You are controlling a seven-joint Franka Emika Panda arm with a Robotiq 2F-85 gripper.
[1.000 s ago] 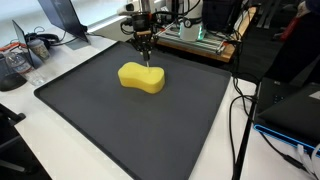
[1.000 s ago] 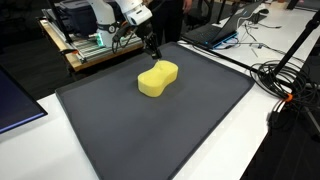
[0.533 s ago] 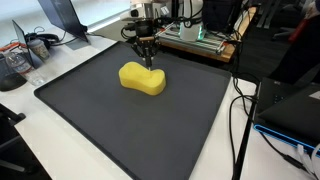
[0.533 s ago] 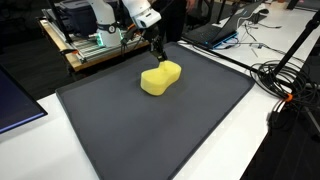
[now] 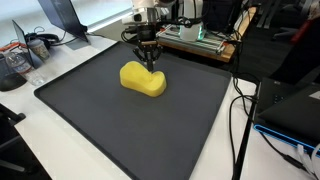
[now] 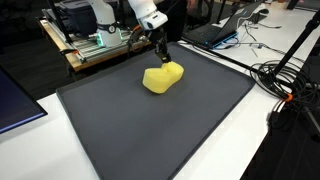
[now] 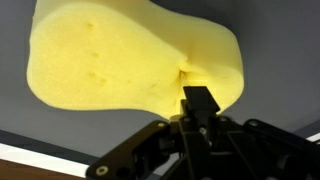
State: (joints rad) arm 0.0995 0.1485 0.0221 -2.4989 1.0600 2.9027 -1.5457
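In an exterior view, the far left holds the white table (image 5: pixel 30 130) with a dark monitor (image 5: pixel 62 14) standing at its back corner. Next comes a large dark mat (image 5: pixel 120 130) that covers most of the table top. A yellow sponge (image 5: pixel 143 79) lies on the far half of the mat, a little left of the middle, well apart from every edge. It is rounded at both ends and narrower at the waist.

The arm comes down from above, and the fingers (image 5: pixel 149 62) meet the sponge at its back edge, near the waist. They are nearly closed with a small gap between them. In the wrist view the sponge (image 7: pixel 130 60) fills the upper part of the picture, and the black fingers (image 7: pixel 198 100) sit right at a small dent in its rim. They appear to hold a thin stick that pokes into the sponge, though the contact itself is partly hidden. In an exterior view from another side, the sponge (image 6: pixel 163 77) looks tilted. The end under the fingers (image 6: pixel 159 58) is pressed from above and the sponge rests on the mat (image 6: pixel 150 130).

Further right, behind the mat, a wooden rack (image 5: pixel 195 42) carries electronics. Black cables (image 5: pixel 240 110) run along the table beside the mat's right edge.
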